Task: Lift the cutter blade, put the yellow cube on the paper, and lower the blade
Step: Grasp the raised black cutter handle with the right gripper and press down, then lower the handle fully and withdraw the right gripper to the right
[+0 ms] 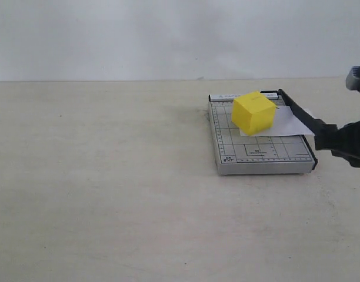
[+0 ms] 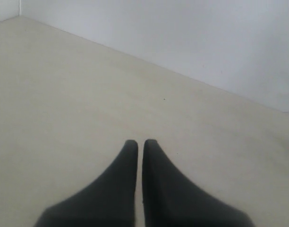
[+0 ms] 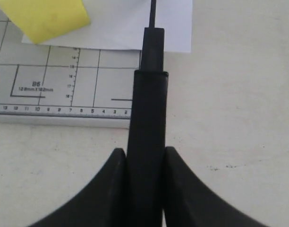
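Observation:
The yellow cube rests on the white paper, which lies across the grey gridded trimmer base. Along the base's right side runs the black cutter blade, a little raised at its handle end. My right gripper is shut on the blade's thick handle; both fingers press its sides. The cube and paper also show in the right wrist view. My left gripper is shut on nothing above bare table, out of the exterior view.
The trimmer sits right of centre on a plain beige table. A white wall rises behind the table's far edge. Part of the right arm shows at the right border.

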You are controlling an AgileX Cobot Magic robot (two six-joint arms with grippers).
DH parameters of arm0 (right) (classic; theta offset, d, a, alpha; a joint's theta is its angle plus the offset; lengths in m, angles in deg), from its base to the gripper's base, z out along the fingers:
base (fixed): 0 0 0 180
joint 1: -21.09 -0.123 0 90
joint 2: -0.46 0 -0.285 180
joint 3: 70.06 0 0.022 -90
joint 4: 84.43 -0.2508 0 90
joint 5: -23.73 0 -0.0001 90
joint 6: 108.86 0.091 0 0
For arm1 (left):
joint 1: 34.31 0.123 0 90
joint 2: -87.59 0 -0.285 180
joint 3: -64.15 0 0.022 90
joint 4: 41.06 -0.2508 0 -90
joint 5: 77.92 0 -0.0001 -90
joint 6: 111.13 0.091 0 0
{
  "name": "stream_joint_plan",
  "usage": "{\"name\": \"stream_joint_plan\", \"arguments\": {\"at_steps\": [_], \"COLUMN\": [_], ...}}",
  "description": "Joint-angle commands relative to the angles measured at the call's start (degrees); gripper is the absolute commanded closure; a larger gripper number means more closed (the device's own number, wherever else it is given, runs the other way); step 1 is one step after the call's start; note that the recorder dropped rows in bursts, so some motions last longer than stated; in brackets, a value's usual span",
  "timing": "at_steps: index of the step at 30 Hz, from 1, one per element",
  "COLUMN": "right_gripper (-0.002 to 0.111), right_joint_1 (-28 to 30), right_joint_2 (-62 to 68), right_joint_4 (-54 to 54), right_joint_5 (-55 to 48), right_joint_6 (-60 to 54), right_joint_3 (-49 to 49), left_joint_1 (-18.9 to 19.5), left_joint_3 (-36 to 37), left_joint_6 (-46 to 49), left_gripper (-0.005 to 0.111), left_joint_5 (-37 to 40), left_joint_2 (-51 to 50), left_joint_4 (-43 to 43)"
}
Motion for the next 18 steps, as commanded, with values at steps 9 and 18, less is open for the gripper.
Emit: {"name": "stream_joint_plan", "arguments": {"at_steps": [9, 18], "right_gripper": [0.108, 0.108], "right_joint_1": [-1.2, -1.2], "right_joint_2": [10.4, 10.4], "right_joint_4": [-1.4, -1.5], "right_joint_5": [-7.8, -7.2], "right_joint_6": [-1.3, -1.3], "right_joint_3": [-1.7, -1.7], "left_joint_1": [-0.4, -0.4], "left_joint_3": [0.2, 0.2], "left_joint_6": [32.1, 33.1], "left_gripper": [0.102, 0.102], "left_joint_5": [0.9, 3.3], "left_joint_2": [8.7, 8.7], "left_joint_4": [18.8, 19.2]}}
